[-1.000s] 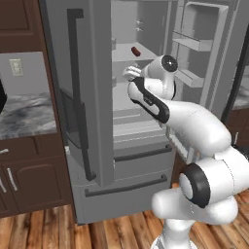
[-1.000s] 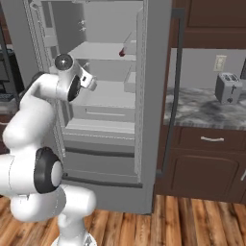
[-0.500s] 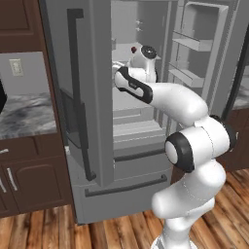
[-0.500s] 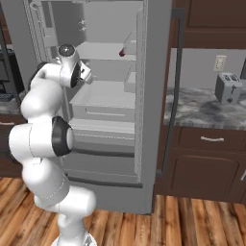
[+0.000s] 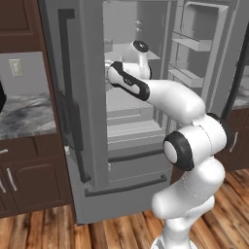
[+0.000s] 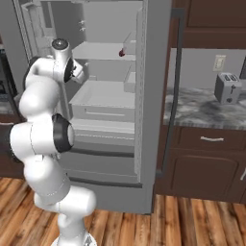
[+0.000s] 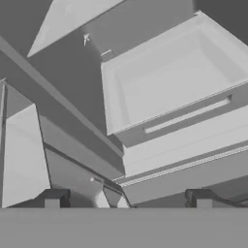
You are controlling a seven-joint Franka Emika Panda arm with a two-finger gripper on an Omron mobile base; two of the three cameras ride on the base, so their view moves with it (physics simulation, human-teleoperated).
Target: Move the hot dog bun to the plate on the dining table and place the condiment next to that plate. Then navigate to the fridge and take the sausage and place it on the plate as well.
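Since a second ago we are reaching deeper into the fridge (image 6: 153,96) | pincer (image 7: 128,198) spread, empty | sausage (image 6: 122,53) lying on upper shelf | light, stiff, rolls easily: pinch across its middle

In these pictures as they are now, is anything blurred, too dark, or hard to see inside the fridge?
Left base view: sharp and evenly lit, fridge interior pale, no glare. Right base view: also clear; the sausage is a tiny dark red spot on the shelf, too small for detail. Hand view: soft and grey, low contrast, tilted; a drawer is readable, and the tool tips stand apart.
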